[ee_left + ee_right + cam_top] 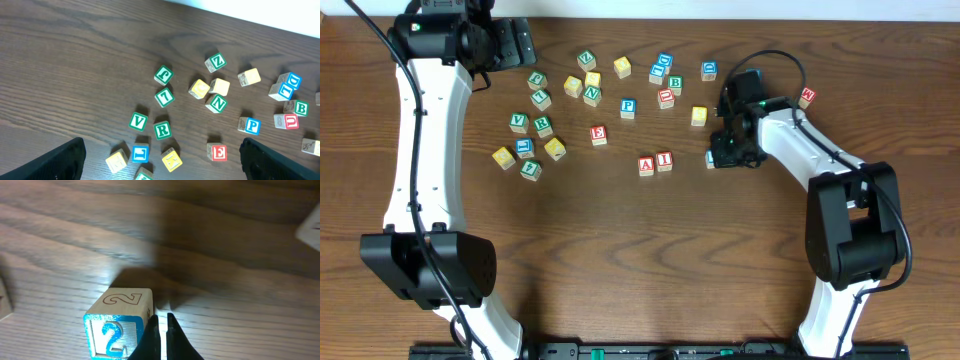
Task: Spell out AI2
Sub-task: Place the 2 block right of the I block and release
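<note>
My right pincer (162,324) is pressed together with nothing between its fingers. In the right wrist view the two dark tips meet low over the wooden surface (620,250), just at the side of the 2 cube (117,325). I cannot tell for sure whether they touch its edge. That cube sits flat, with a blue 2 on the face toward my camera and an outlined 2 on one side.

From overhead, the same cube (710,158) is only a pale sliver peeping out from under my right wrist. It lies near the I cube (664,160) with a gap between them, on the side away from the A cube (646,166). The A and the I stand side by side with a small gap between them, red letters up, a little apart from the loose scatter.

My left pincer (161,150) is spread wide and holds nothing. Its dark fingers (62,160) show at the two lower corners of the left wrist view, hanging above the jumble. Below it I read a green V (138,121), a green R (162,130), a red E (218,152), a blue P (250,125) and a red U (286,121), with several yellow cubes among them.

A red W (807,97) lies alone beyond my right arm — well apart from the row.
</note>
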Robot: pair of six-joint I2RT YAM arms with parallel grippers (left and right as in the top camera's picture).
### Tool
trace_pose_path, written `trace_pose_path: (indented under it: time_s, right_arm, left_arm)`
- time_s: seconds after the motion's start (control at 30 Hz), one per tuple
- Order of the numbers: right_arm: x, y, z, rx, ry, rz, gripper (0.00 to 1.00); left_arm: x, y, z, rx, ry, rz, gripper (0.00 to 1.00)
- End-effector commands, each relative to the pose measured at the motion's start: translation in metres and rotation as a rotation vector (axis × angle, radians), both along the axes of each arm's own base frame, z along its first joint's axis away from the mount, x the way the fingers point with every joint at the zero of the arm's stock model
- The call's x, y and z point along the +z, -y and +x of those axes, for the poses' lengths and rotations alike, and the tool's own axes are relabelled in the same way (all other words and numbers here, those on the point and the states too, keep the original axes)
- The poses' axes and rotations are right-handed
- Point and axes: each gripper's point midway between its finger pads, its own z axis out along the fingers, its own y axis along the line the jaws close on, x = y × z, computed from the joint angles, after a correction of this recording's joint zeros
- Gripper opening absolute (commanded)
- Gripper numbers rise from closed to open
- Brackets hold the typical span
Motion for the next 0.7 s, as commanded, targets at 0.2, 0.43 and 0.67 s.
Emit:
trace_pose_path:
  time_s: [0.2,0.43,0.67]
  right_arm:
    - [0.001,-0.037,-0.007,0.074,0.004,0.056,0.01]
    - [0.003,-0.052,-0.011,0.059,-0.018,0.126,0.01]
    - [0.005,-0.060,-0.015,0.007,-0.051,0.182,0.01]
  left_arm:
    - [-0.001,-0.001,0.002,0.003,-0.001,0.009,0.98]
    - [-0.001,-0.001,0.002,0.003,-0.001,0.009,0.98]
    - [-0.001,-0.001,0.002,0.003,-0.001,0.009,0.98]
